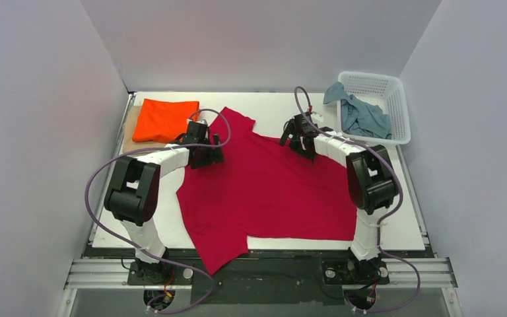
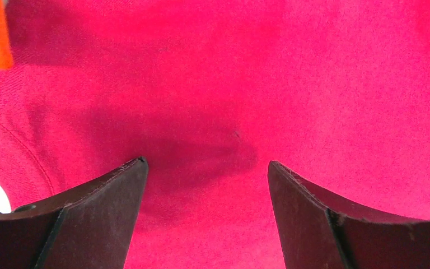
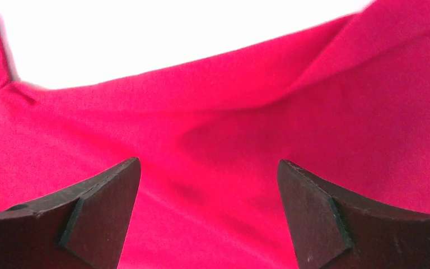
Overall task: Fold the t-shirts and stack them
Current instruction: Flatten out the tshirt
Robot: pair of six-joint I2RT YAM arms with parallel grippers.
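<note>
Two arms reach over a red shirt [image 1: 270, 191] spread on a white table [image 1: 406, 224].

Left pincer [image 1: 210, 156]: released, its jaws stand wide apart with nothing between them. Seen from the wrist, the dark fingers [image 2: 106, 196] frame plain red cloth, which lies directly under them and carries their shadow. Whether the tips touch the cloth cannot be told. This pincer sits over the shirt's left shoulder area, near the sleeve that points toward the far side.

Right pincer [image 1: 295, 140]: also released, jaws apart and empty. Red cloth lies beneath it, and just ahead of its fingers [image 3: 101, 202] a raised fold of the shirt runs across the wrist view, with bare white table beyond the fold. This pincer sits over the shirt's far right part.

The body of the red shirt extends from both pincers back toward the arm bases. One corner hangs past the near edge of the table.

An orange shirt [image 1: 164, 119], folded into a flat rectangle, lies just left of the left pincer and slightly beyond it. It is close to the red sleeve.

A white basket [image 1: 399, 105] stands to the right of the right pincer, at the table's far corner. A grey-blue shirt [image 1: 363, 115] lies crumpled inside it, with one end draped over the basket's left rim.
</note>
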